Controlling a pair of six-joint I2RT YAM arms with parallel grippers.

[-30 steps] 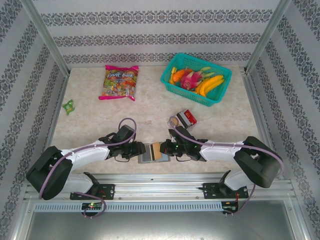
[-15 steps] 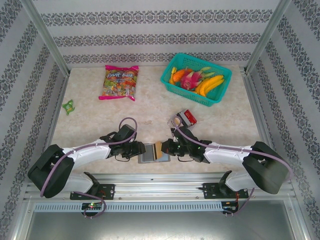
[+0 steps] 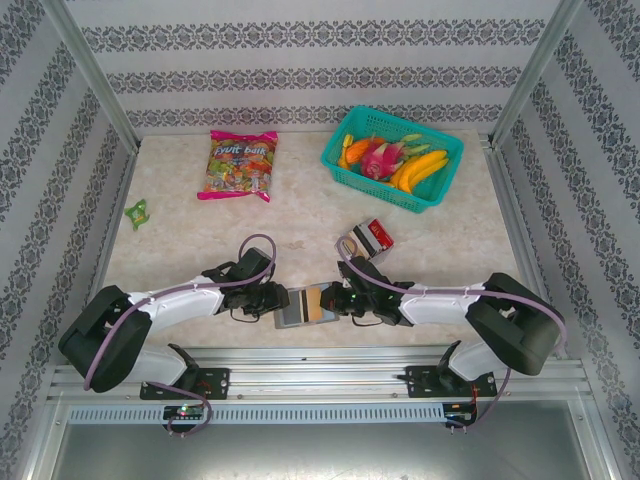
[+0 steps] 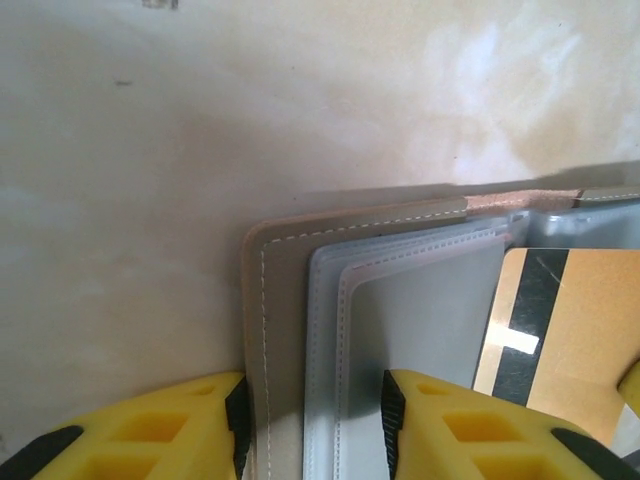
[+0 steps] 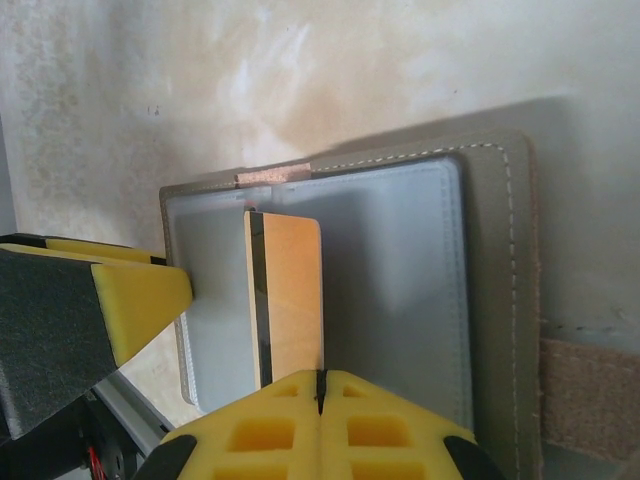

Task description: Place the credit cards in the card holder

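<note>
Patterned wallpaper closes in the pale marbled worktop. The open card holder lies at its 6 o'clock edge, between the two arms.

The right pincer is clamped shut on a tan card with a dark stripe, and holds it over the holder's pale inner panel. Half a second ago that card showed from above as a narrow sliver by the holder's 3 o'clock side. Now it lies flatter and reaches further across the panel. We read this as the card being laid down for insertion. We cannot tell whether its leading edge has entered a sleeve or merely rests on top.

The left pincer straddles the holder's 9 o'clock edge, one jaw out by the tan cover and the other over the clear sleeves. Its jaws have drawn a little closer. They stand apart, and we cannot tell whether they already pinch the cover. We judge that they are there to steady the holder against the push.

The remaining credit cards sit near the holder, at its 1 o'clock, so most of the task is still ahead. If the holder slides, the card could skate over the sleeve.
</note>
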